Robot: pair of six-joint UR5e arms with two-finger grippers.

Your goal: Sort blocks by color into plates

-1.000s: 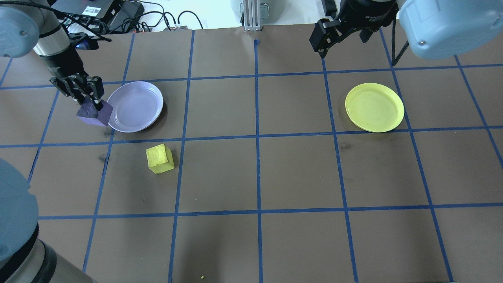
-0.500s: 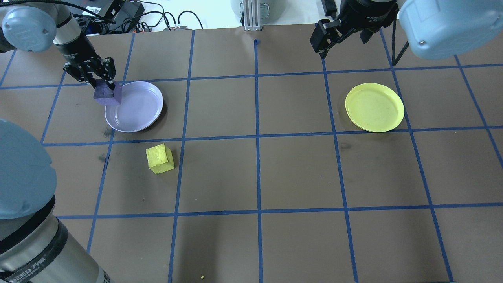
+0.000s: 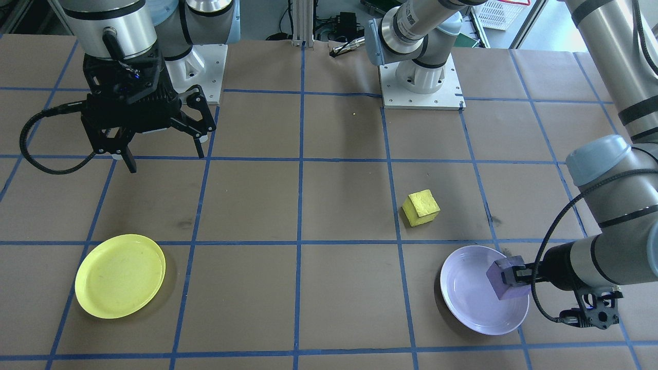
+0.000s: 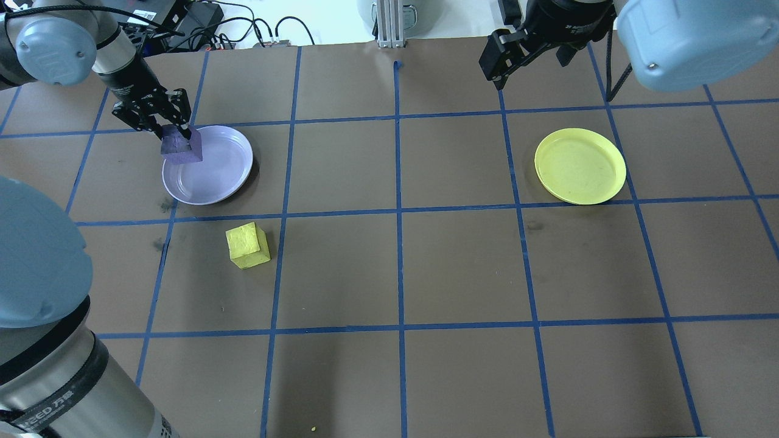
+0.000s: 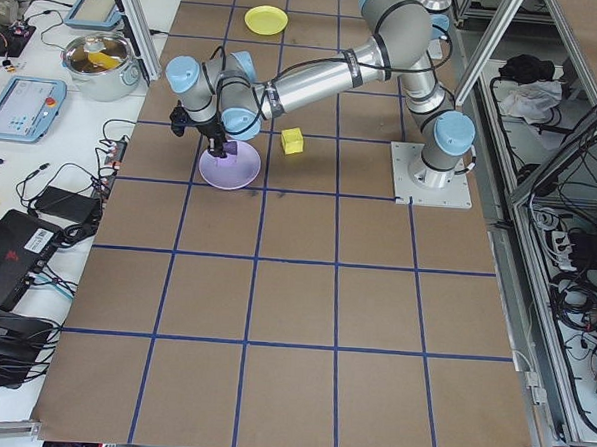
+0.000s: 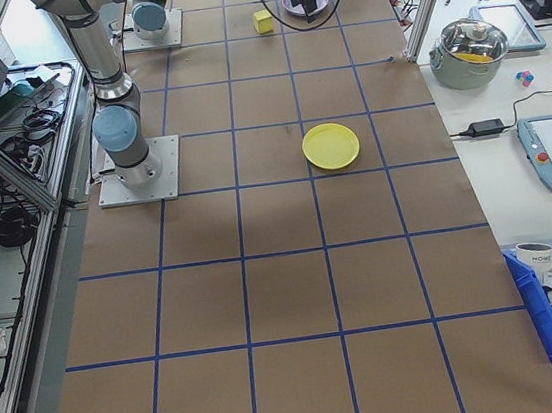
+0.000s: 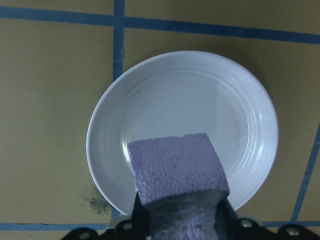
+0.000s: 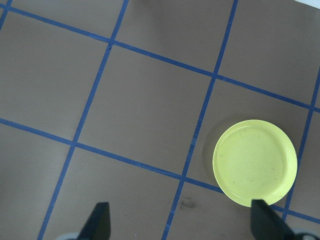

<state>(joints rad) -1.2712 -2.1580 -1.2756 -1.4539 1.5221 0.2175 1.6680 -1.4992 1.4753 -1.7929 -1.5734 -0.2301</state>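
Over the lavender plate [image 4: 210, 167], the left hand [image 4: 172, 135] is pinching the purple block [image 4: 181, 148] between its two fingers, the block hanging above the plate's inner surface toward the rim nearest the left arm. In the left wrist view the purple block [image 7: 177, 172] is filling the lower middle of the frame, gripped on two opposite sides by the dark fingers [image 7: 226, 215], with the lavender plate [image 7: 200, 105] lying directly beneath it; whether the block is touching the plate cannot be told. The yellow block [image 4: 247, 245] is sitting alone on the brown worktop [image 4: 462, 267], just beside the lavender plate on the side closer to the robot, apart from both hands. The yellow plate [image 4: 579, 165] is lying well apart on the robot's right half of the worktop, holding nothing. The right hand [image 3: 164, 146] is hanging above the worktop with its fingers spread wide and holding nothing, off to the robot's side of the yellow plate [image 3: 120, 275]. Blue tape lines [image 4: 398, 213] are dividing the worktop into squares.
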